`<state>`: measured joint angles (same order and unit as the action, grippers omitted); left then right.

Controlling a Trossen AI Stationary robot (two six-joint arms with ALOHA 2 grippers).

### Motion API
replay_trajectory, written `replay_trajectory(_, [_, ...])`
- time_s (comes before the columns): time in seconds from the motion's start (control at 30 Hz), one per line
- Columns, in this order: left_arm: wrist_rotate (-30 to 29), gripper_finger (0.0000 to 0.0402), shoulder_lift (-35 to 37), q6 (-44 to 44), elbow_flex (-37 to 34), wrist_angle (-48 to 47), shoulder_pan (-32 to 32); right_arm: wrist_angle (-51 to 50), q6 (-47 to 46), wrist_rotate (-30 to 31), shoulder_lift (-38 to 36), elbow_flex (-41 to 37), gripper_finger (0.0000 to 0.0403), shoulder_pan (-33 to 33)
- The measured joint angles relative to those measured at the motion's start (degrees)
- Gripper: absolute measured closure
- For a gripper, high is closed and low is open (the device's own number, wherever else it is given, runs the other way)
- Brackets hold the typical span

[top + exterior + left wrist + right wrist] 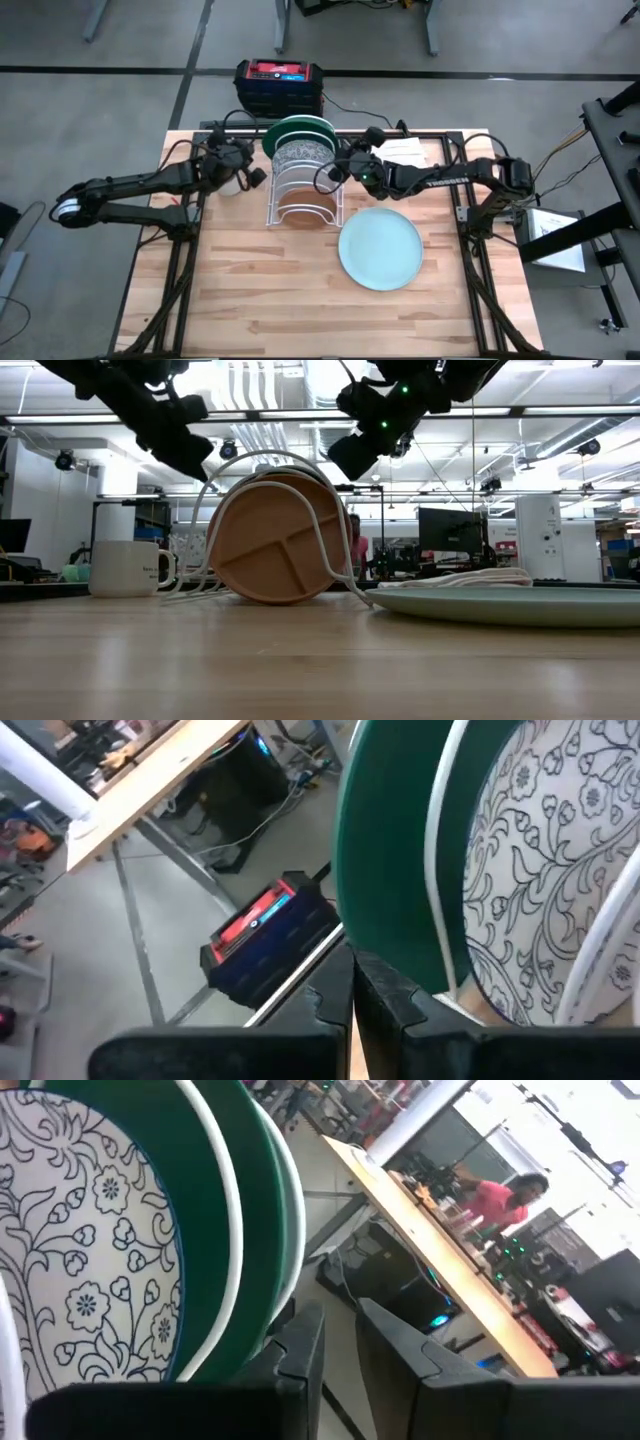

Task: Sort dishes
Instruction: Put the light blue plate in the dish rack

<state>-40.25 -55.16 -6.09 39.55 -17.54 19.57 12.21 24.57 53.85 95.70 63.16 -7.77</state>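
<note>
A white wire dish rack (300, 195) stands at the far middle of the wooden surface (250, 300). It holds four plates on edge: the dark green plate (298, 127) at the back, the white plate with a dark floral pattern (303, 153) in front of it, then a plain greyish plate, and the tan-brown divided plate (305, 205) nearest. A pale plate (380, 247) lies flat just right of the rack, not yet racked.

The left pincer (243, 170) hangs at the rack's left side, the right pincer (345, 165) at its right, both raised level with the plates' upper halves. In each wrist view the two dark fingers stand a narrow gap apart with nothing between them, close to the green plate's rim.

The flat plate looks like the step left. To do it well, the right arm should back clear of the rack wires before descending, then take the plate by its near rim with fingers opened wider than now. A white mug (125, 568) sits left of the rack.
</note>
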Motion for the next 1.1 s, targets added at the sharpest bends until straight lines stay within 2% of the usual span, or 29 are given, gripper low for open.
replay_trajectory(0.13, [-0.39, 0.0401, 0.0, -0.17, -1.56, 2.97, 1.65, -0.02, -0.14, 1.17, -0.02, 0.0, 0.036, 2.12])
replay_trajectory(0.27, [-0.37, 0.0401, -0.04, -3.06, -5.27, 7.79, 3.82, -2.19, -1.22, 5.44, -1.55, 0.0, 0.0373, 5.23])
replay_trajectory(0.33, [-0.35, 0.0401, -0.04, -4.32, -6.57, 9.96, 4.84, -6.11, -5.29, 6.73, -3.4, 0.02, 0.0381, 6.87])
replay_trajectory(0.43, [-0.36, 0.0401, -0.04, -5.68, -8.07, 12.92, 5.96, -15.47, -16.99, 5.08, -7.06, 0.04, 0.0394, 8.59])
replay_trajectory(0.6, [0.7, 0.0401, -0.88, -6.36, -8.44, 14.49, 6.78, -35.96, -39.49, -7.27, -14.14, 0.07, 0.04, 8.9])
replay_trajectory(0.7, [0.73, 0.0401, -2.49, -6.92, -8.44, 15.03, 6.8, -45.6, -49.76, -14.88, -17.34, -0.39, 0.04, 8.9])
replay_trajectory(0.93, [0.83, 0.0401, -8.09, -9.95, -8.39, 17.13, 6.8, -59.87, -64.57, -28.15, -21.42, -4.52, 0.0397, 9.01])
replay_trajectory(1.1, [0.75, 0.0401, -11.27, -11.16, -7.84, 18.58, 6.8, -64.14, -73.19, -32.5, -22.33, -8.28, 0.037, 9.01])
